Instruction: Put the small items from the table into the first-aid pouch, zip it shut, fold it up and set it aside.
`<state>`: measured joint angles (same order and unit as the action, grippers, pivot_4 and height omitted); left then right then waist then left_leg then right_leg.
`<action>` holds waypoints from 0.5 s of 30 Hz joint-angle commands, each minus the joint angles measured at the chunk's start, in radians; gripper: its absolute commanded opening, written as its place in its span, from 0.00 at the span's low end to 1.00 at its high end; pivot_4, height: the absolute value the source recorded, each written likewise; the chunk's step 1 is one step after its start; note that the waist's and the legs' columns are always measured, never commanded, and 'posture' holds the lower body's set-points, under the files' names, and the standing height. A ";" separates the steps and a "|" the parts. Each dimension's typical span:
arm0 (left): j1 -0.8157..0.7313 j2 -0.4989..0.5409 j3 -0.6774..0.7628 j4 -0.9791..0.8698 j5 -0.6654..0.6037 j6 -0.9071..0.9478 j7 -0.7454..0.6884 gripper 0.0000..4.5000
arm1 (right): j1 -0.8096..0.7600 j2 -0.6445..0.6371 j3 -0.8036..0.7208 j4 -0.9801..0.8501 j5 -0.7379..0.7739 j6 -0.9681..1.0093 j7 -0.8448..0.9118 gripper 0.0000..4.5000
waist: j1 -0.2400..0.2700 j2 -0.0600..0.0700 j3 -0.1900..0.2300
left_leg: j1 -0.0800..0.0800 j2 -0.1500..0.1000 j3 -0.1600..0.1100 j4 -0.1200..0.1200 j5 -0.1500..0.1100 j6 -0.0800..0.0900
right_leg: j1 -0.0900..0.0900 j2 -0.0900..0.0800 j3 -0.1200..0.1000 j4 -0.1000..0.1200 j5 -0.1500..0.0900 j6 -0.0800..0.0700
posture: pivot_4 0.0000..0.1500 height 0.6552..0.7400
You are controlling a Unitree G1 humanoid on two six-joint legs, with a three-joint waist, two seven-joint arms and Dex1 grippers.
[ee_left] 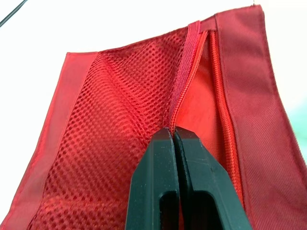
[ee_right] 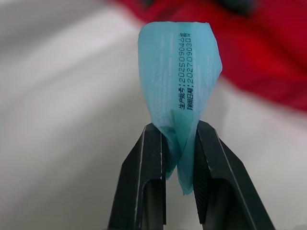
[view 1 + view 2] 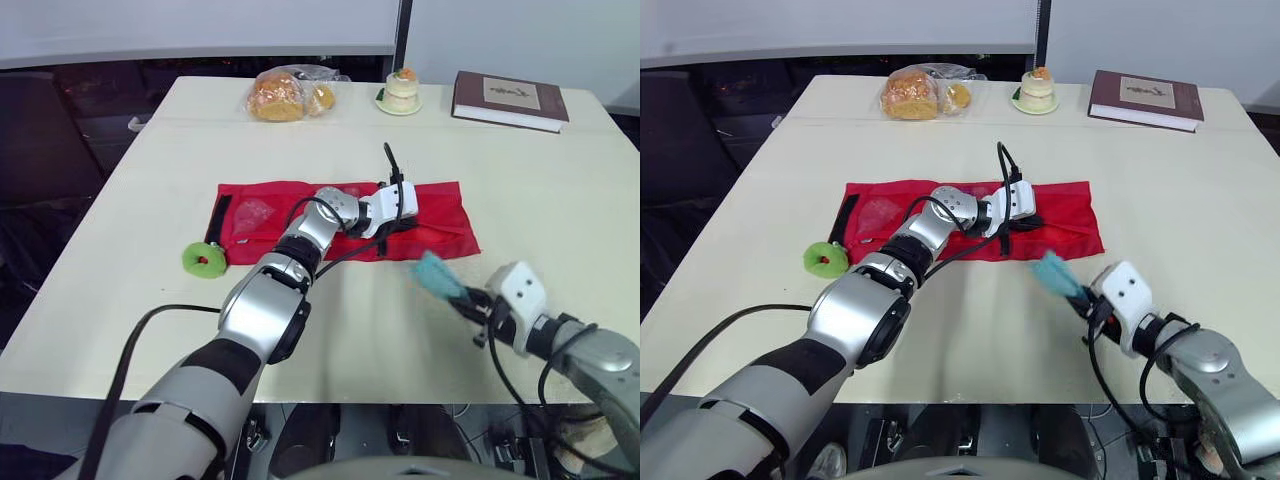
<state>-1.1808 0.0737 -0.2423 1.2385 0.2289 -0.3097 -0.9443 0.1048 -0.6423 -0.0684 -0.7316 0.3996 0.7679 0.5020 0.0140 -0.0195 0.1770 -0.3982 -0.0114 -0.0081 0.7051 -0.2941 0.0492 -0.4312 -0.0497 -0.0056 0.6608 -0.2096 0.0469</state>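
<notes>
Gripping teal packet [image 2: 180,72] in right tool [image 2: 178,132], left tool [image 1: 172,134] pinching pouch [image 1: 115,120]

Pouch [image 1: 259,96] of matt woven cloth and mesh; packet [image 2: 177,81] of thin plastic.

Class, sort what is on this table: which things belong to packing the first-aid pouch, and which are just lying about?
For the job: red pouch, pinched at its zip by the left end effector; blue packet, held by the right end effector; green roll beside the pouch, probably.
Lying about: bag of bread; small cake; book.
</notes>
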 commanded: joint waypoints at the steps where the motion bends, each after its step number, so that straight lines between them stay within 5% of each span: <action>1: -0.033 -0.007 0.013 -0.024 -0.016 -0.002 -0.005 0.00 | -0.052 0.019 -0.022 0.007 -0.014 0.085 -0.079 0.04 | 0.000 0.000 0.000 | 0.000 0.000 0.000 0.000 0.000 0.000 | 0.000 0.000 0.000 0.000 0.000 0.000 | 1.00 0.87; 15: -0.012 -0.046 0.028 -0.080 -0.050 -0.008 -0.045 0.00 | -0.331 0.200 0.042 0.229 -0.062 0.243 -0.243 0.04 | -0.001 0.000 0.000 | 0.000 -0.001 0.000 0.000 0.000 0.000 | 0.000 -0.001 0.000 0.000 0.000 0.000 | 1.00 0.87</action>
<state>-1.1801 0.0462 -0.2321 1.2093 0.2069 -0.3095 -0.9787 -0.1978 -0.4548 -0.0007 -0.5019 0.3426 1.0061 0.2918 0.0131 -0.0192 0.1769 -0.3987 -0.0123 -0.0080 0.7051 -0.2941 0.0492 -0.4315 -0.0504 -0.0055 0.6611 -0.2095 0.0468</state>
